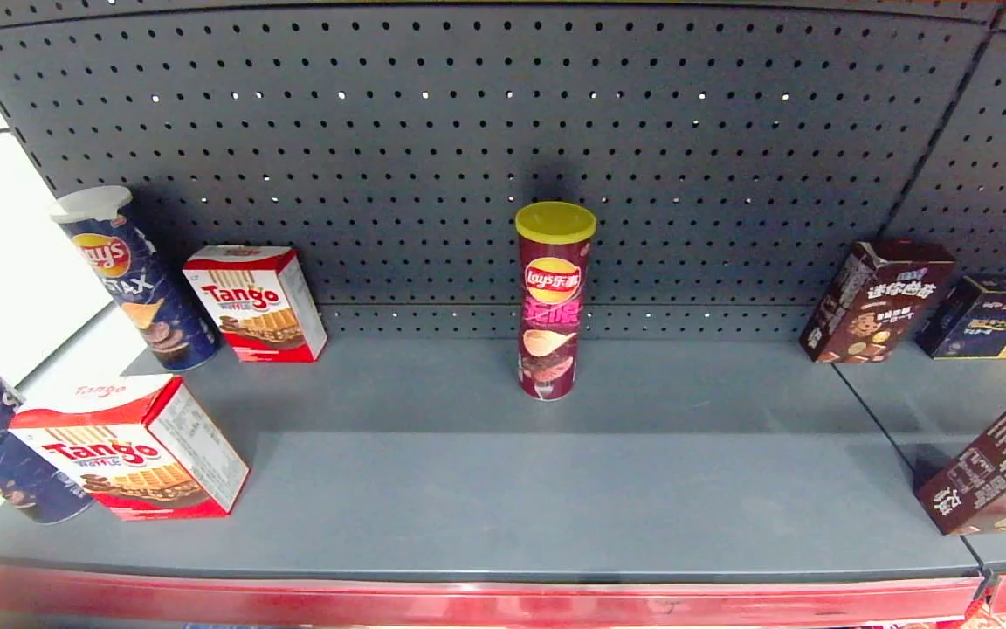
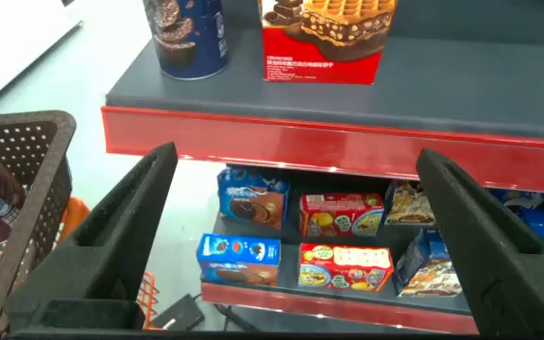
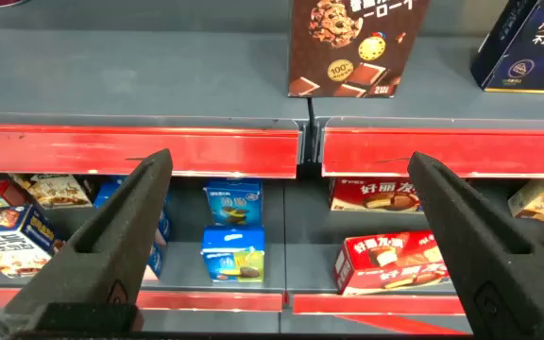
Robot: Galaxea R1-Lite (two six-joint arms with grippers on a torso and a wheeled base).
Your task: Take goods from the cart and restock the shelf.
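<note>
Seeing left gripper (image 2: 296, 162), right gripper (image 3: 291, 162) jaws wide apart, holding nothing; I find cart (image 2: 28, 161) cut off at edge.

Grey shelf (image 1: 485, 489), sparsely stocked.
I see a maroon chip can (image 1: 553, 301) upright mid-shelf, wafer boxes (image 1: 257, 303) left, brown cookie boxes (image 1: 877, 301) right.

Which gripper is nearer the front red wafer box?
Left. The left gripper is open before the shelf edge, just below the red wafer box; the right gripper faces the brown cookie box farther along the shelf.
</note>
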